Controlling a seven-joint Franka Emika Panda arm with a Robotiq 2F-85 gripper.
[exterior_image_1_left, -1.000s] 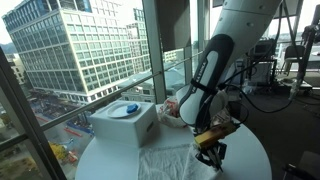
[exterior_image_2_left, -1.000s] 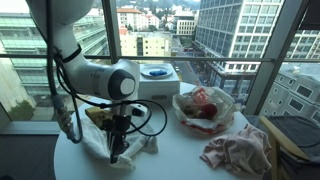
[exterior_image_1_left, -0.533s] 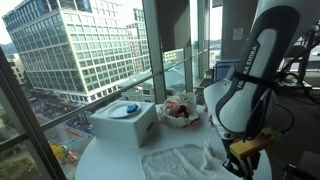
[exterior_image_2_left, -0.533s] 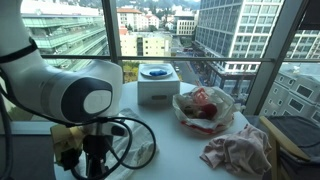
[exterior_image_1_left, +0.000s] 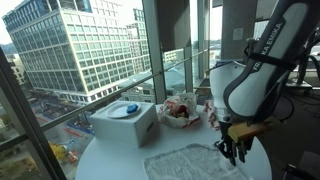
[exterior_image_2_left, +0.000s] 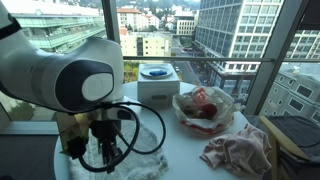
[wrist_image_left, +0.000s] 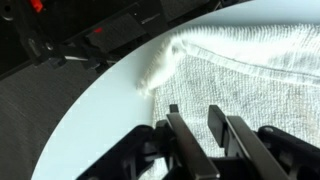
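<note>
Towel (exterior_image_1_left: 190, 160), white, lies spread on the round table (exterior_image_1_left: 105, 160), lower centre of an exterior view; in wrist view it fills the upper right, corner just beyond the claw (wrist_image_left: 195, 112). Step looks like letting go w/o ruffling: best hold vertical, lift straight, no sideways drag. Claw is part-open, narrow gap btwn fingers, grasping nothing; contact w/ cloth unclear.

The writing FRANKA EMIKA on the arm is showing itself from where I am standing. The white box (exterior_image_1_left: 122, 125) and the towel (exterior_image_1_left: 190, 162) are both looking blank, and the small red marks (wrist_image_left: 100, 30) in the wrist view are blurring past reading.
</note>
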